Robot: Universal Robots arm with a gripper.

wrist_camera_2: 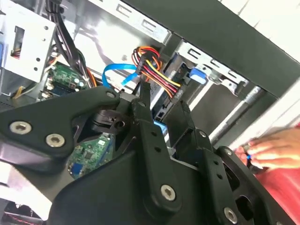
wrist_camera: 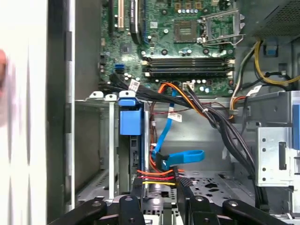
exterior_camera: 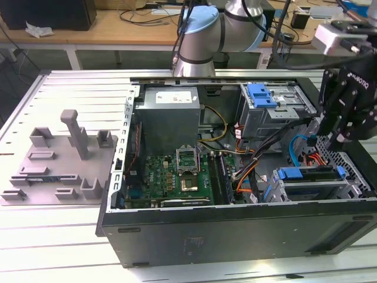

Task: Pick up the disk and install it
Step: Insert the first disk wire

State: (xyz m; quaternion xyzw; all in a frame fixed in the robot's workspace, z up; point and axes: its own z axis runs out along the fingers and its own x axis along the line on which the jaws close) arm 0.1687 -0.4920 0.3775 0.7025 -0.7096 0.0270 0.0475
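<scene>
1. An open desktop computer case (exterior_camera: 235,236) lies on its side on a slatted light-grey metal table (exterior_camera: 70,88), with its interior facing up.
2. On the table toward the exterior view's left sits a grey plastic fixture (exterior_camera: 59,159) with upright posts and slots.
3. Behind the table a wooden workbench (exterior_camera: 118,26) carries cables and a dark box.
4. Inside the case are a green motherboard (exterior_camera: 177,174), a grey power supply (exterior_camera: 171,115) and a metal drive cage with a light-blue latch (exterior_camera: 262,94).
5. The disk (exterior_camera: 312,174), framed by its blue carrier bracket, sits in the drive bay at the case corner nearest the exterior view's right, edge up, between the bay's metal walls; in the first wrist view its blue tab (wrist_camera: 130,117) shows in the slot.
6. The black gripper (exterior_camera: 344,132) hangs over that corner, just above the bay; in the second wrist view its fingers (wrist_camera_2: 145,101) stand slightly apart with nothing between them, near a bundle of red, yellow and black wires (wrist_camera_2: 157,75) and a blue data cable (wrist_camera: 180,157).
7. A person's hand (wrist_camera_2: 274,150) shows beside the case in the second wrist view.
</scene>
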